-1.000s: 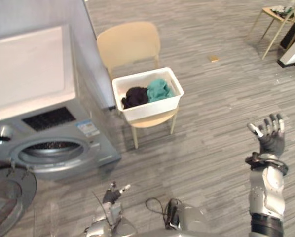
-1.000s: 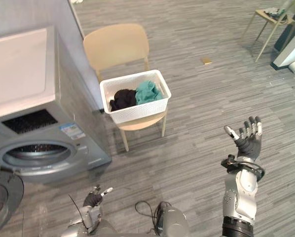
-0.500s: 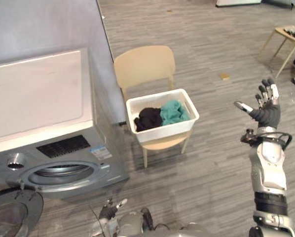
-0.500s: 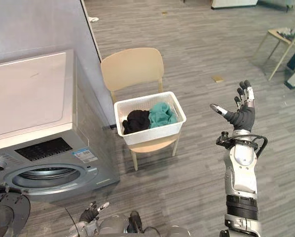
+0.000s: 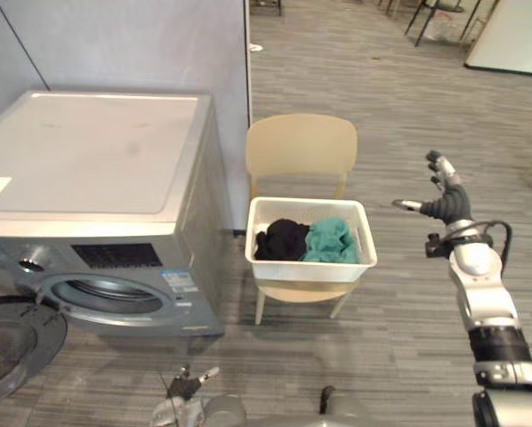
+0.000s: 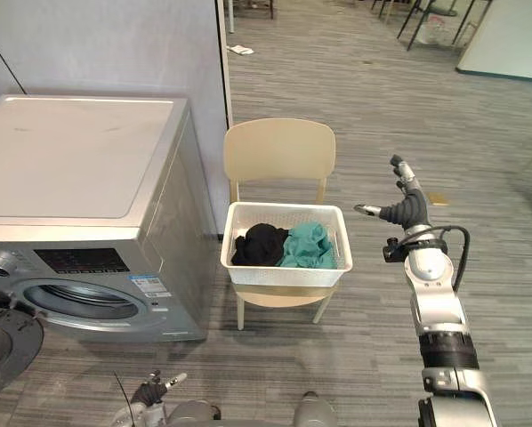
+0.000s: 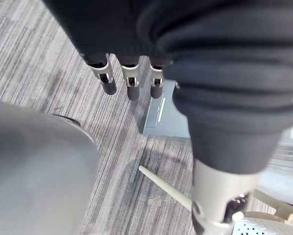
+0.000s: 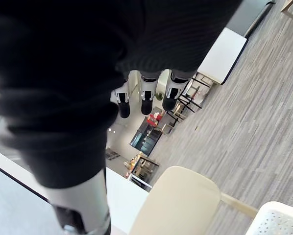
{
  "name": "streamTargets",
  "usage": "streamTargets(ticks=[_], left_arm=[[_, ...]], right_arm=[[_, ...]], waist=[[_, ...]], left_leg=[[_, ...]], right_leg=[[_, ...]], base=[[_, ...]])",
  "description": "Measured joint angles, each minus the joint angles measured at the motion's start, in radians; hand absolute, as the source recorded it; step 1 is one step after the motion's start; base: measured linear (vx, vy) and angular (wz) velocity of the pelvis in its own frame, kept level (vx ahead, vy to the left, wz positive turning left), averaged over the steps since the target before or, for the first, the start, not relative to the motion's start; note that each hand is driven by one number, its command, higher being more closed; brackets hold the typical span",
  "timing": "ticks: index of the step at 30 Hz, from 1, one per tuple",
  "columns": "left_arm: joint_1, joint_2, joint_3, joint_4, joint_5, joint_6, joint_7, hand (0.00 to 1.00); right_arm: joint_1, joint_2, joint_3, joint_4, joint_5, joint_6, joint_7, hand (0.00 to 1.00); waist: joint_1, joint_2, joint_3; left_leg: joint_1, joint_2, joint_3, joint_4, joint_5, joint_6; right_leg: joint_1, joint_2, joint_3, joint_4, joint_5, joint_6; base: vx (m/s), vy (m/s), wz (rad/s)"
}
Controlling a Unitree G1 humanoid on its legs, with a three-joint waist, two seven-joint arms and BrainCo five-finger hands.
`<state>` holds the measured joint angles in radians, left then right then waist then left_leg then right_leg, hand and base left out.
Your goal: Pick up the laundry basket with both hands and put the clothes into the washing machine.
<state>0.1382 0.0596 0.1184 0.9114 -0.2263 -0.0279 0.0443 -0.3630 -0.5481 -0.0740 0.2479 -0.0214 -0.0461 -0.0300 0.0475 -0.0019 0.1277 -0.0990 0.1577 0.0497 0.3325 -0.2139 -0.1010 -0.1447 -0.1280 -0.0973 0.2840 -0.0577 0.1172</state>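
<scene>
laundry basket (image 5: 312, 270) holding clothes (image 5: 303, 241) on chair (image 5: 300, 147), my 12 o'clock | right hand (image 5: 444, 201) spread wide, empty, apart at basket's 3 | left hand (image 5: 186, 388) relaxed open, low at 7 | risk: my one-sided grab tips basket, spilling clothes short of washing machine (image 5: 97, 178) at 9

Basket (image 5: 310, 269): white, upright on chair (image 5: 302, 147).
Clothes (image 5: 303, 241): black, teal, inside it.
Washing machine (image 5: 97, 178): silver, beside chair, door (image 5: 8, 342) open.

White laundry basket (image 5: 312, 270) sits on seat of beige chair (image 5: 300, 147), just right of washing machine (image 5: 97, 178). In basket: black garment (image 5: 282, 238) left, teal garment (image 5: 329, 242) right, touching. Washer door (image 5: 8, 342) hangs open. Right hand (image 5: 444, 200) raised right of basket, apart from it, fingers spread. Left hand (image 5: 188, 388) low, in front of washer
</scene>
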Motion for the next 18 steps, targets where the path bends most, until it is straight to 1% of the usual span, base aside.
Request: streamTargets(ticks=[2,3,4,5,6,8,9,10,11,13,14,15,17,18], left_arm=[[0.0,-0.011,0.004,0.0,-0.038,-0.002,0.0,0.0],[0.0,-0.013,0.004,-0.002,-0.052,-0.006,0.001,0.0],[-0.006,-0.013,0.004,-0.01,-0.067,-0.012,0.001,0.0],[-0.008,-0.013,0.002,-0.015,-0.07,-0.014,0.001,0.0],[-0.014,-0.01,0.003,-0.029,-0.078,-0.02,0.002,0.0],[-0.029,-0.008,0.002,-0.042,-0.087,-0.021,0.004,0.0],[-0.034,-0.009,-0.002,-0.042,-0.087,-0.022,0.004,0.0],[-0.039,-0.008,-0.007,-0.046,-0.087,-0.025,0.004,0.0],[-0.046,-0.007,-0.009,-0.058,-0.088,-0.026,0.005,0.0],[-0.054,-0.005,-0.015,-0.075,-0.095,-0.03,0.006,0.0],[-0.059,0.002,-0.032,-0.092,-0.096,-0.037,0.008,0.0],[-0.06,0.006,-0.035,-0.098,-0.098,-0.037,0.009,0.0],[-0.075,0.01,-0.038,-0.115,-0.108,-0.043,0.02,0.0],[-0.085,0.01,-0.04,-0.127,-0.117,-0.049,0.023,0.0]], right_arm=[[-0.049,-0.042,0.037,0.052,-0.014,0.006,0.015,0.0],[-0.076,-0.062,0.061,0.084,-0.02,0.005,0.016,0.0],[-0.124,-0.087,0.088,0.135,-0.02,0.006,0.017,0.0],[-0.139,-0.096,0.092,0.152,-0.02,0.006,0.017,0.0],[-0.182,-0.115,0.095,0.2,-0.02,0.006,0.016,0.0],[-0.24,-0.148,0.118,0.258,-0.027,0.011,0.014,0.0],[-0.267,-0.153,0.133,0.28,-0.031,0.012,0.014,0.0],[-0.309,-0.156,0.165,0.312,-0.033,0.012,0.014,0.0],[-0.355,-0.168,0.202,0.351,-0.042,0.009,0.016,0.0],[-0.413,-0.177,0.234,0.4,-0.071,0.009,0.015,0.0],[-0.476,-0.186,0.268,0.435,-0.107,0.009,0.015,0.0],[-0.497,-0.191,0.284,0.447,-0.123,0.01,0.015,0.0],[-0.558,-0.215,0.318,0.483,-0.166,0.007,0.015,0.0],[-0.59,-0.231,0.325,0.512,-0.202,0.007,0.014,0.0]], waist=[[-0.005,0.011,0.003],[-0.005,0.01,0.008],[-0.005,0.02,0.018],[-0.005,0.015,0.026],[-0.007,0.012,0.051],[-0.001,0.015,0.087],[0.003,0.021,0.096],[0.009,0.023,0.112],[0.022,0.024,0.123],[0.024,0.024,0.142],[0.028,0.026,0.178],[0.028,0.027,0.186],[0.034,0.034,0.225],[0.045,0.04,0.25]], left_leg=[[-0.012,0.017,-0.066,-0.059,0.045,-0.027],[-0.023,0.022,-0.088,-0.072,0.058,-0.032],[-0.039,0.028,-0.111,-0.082,0.078,-0.033],[-0.05,0.03,-0.113,-0.085,0.084,-0.029],[-0.071,0.042,-0.082,-0.084,0.098,0.001],[-0.091,0.069,0.0,-0.083,0.124,0.018],[-0.1,0.067,0.004,-0.086,0.141,-0.005],[-0.106,0.057,0.004,-0.084,0.146,-0.012],[-0.127,0.047,0.006,-0.073,0.146,-0.012],[-0.161,0.033,-0.002,-0.068,0.152,-0.006],[-0.182,0.026,-0.002,-0.067,0.158,-0.005],[-0.196,0.024,-0.003,-0.065,0.16,-0.003],[-0.226,0.019,-0.01,-0.058,0.168,0.001],[-0.244,0.017,-0.01,-0.049,0.168,0.0]], right_leg=[[0.009,0.019,-0.079,-0.013,-0.01,-0.019],[0.007,0.021,-0.105,-0.009,-0.016,-0.029],[0.003,0.021,-0.145,-0.003,-0.023,-0.04],[0.0,0.019,-0.157,-0.001,-0.025,-0.043],[-0.002,0.009,-0.199,0.0,-0.029,-0.05],[-0.002,-0.005,-0.237,0.008,-0.03,-0.051],[-0.004,-0.013,-0.249,0.013,-0.03,-0.05],[-0.007,-0.024,-0.253,0.015,-0.03,-0.05],[-0.028,-0.035,-0.253,0.028,-0.029,-0.048],[-0.053,-0.049,-0.256,0.029,-0.023,-0.04],[-0.071,-0.05,-0.255,0.024,-0.009,-0.039],[-0.081,-0.05,-0.256,0.02,-0.004,-0.039],[-0.099,-0.051,-0.259,0.007,0.012,-0.036],[-0.11,-0.052,-0.259,0.006,0.018,-0.035]], base=[[0.04,-0.261,0.69],[0.03,-0.237,0.87],[0.01,-0.176,0.7],[-0.02,-0.117,0.91],[-0.01,-0.057,0.77],[-0.01,-0.023,0.74],[-0.02,0.041,0.5],[-0.03,0.095,0.23],[-0.04,0.098,0.11],[-0.06,0.097,0.1],[-0.08,0.097,0.09],[-0.07,0.062,0.04],[-0.06,0.057,0.03],[-0.05,0.053,0.01]])
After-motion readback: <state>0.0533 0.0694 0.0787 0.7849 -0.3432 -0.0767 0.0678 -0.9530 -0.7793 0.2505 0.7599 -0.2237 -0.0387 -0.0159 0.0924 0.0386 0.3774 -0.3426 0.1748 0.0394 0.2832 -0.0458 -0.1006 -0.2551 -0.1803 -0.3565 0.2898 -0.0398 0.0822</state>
